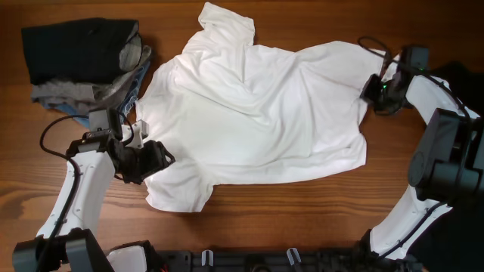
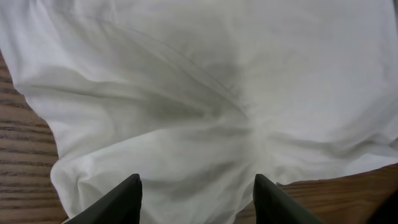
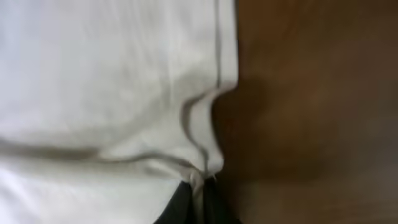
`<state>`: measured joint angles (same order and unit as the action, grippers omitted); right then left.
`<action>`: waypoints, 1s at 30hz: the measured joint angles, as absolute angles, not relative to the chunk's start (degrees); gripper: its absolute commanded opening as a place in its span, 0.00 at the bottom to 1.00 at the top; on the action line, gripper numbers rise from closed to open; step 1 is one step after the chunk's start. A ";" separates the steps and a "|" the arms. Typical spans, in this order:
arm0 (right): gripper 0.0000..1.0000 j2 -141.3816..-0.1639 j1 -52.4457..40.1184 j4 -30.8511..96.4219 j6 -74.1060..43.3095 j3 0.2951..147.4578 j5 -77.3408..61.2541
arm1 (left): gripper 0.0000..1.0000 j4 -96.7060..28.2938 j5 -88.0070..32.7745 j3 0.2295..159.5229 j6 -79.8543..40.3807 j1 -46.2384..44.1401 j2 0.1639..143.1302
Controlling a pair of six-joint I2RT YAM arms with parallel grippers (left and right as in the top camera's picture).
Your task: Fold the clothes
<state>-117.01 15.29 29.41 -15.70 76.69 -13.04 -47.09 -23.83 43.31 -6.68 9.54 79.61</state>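
A large white T-shirt (image 1: 257, 106) lies spread and wrinkled across the middle of the wooden table, collar toward the left, hem toward the right. My left gripper (image 1: 157, 156) is open at the shirt's near-left sleeve, its fingers (image 2: 196, 199) straddling white fabric (image 2: 205, 124). My right gripper (image 1: 372, 92) is shut on the shirt's hem edge at the right; in the right wrist view a fold of hem (image 3: 205, 168) is pinched between the fingers (image 3: 200, 202). A stack of folded black, grey and denim pieces (image 1: 87, 60) sits at the far left.
A black garment (image 1: 461, 79) lies at the right edge behind the right arm. Bare wooden table (image 1: 302, 219) runs along the front. The folded stack stands close to the shirt's left side.
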 measured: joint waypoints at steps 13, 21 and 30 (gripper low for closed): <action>0.66 -103.00 22.87 54.19 -15.25 82.98 -22.22 | 0.58 -46.92 -23.83 43.31 -6.68 8.62 79.66; 0.64 -104.64 15.18 52.80 -16.60 69.82 -13.39 | 0.56 -46.11 -23.83 43.31 -6.68 8.62 79.66; 0.04 -106.69 15.16 47.48 -19.42 67.20 -12.08 | 0.51 -44.47 -23.86 43.31 -6.20 0.58 79.66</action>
<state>-106.69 15.16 47.48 -19.42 67.20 -12.08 -44.47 -23.86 43.31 -6.20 0.58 79.66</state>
